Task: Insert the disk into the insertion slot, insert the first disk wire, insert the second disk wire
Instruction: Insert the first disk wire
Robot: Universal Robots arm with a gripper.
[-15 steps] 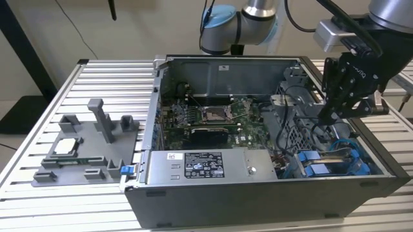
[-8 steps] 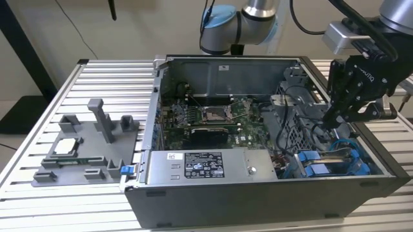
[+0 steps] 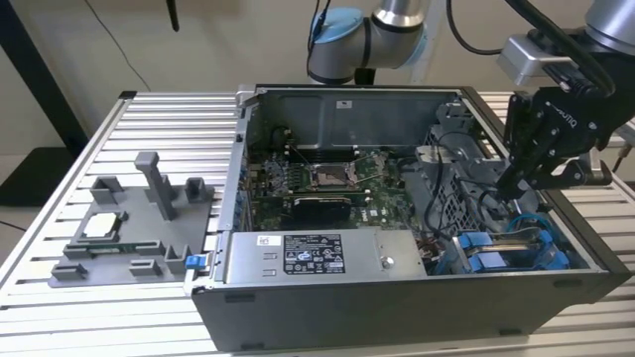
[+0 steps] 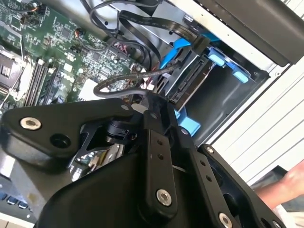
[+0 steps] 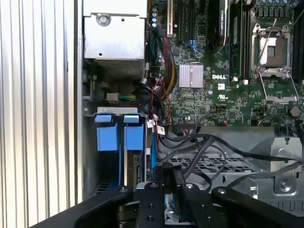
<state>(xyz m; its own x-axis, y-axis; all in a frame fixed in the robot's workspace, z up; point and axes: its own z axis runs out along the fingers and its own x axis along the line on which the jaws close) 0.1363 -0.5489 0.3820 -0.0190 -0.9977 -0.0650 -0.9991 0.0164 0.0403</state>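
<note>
One gripper [image 3: 516, 186] near one slotted disk [image 4: 192, 83], two blue tabs [image 5: 107, 137] beside it

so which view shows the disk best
The second wrist view: the disk sits in its bay, connector edge showing. The first wrist view shows a sliver of it; the exterior view, mostly its blue carrier.

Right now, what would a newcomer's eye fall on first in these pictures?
The open computer case on the slatted table, its green motherboard laid bare, draws the eye first. At the exterior view's right the black gripper reaches down into it, close to the bright blue carrier in the corner bay. A grey fixture sits on the table at the exterior view's left.
</note>
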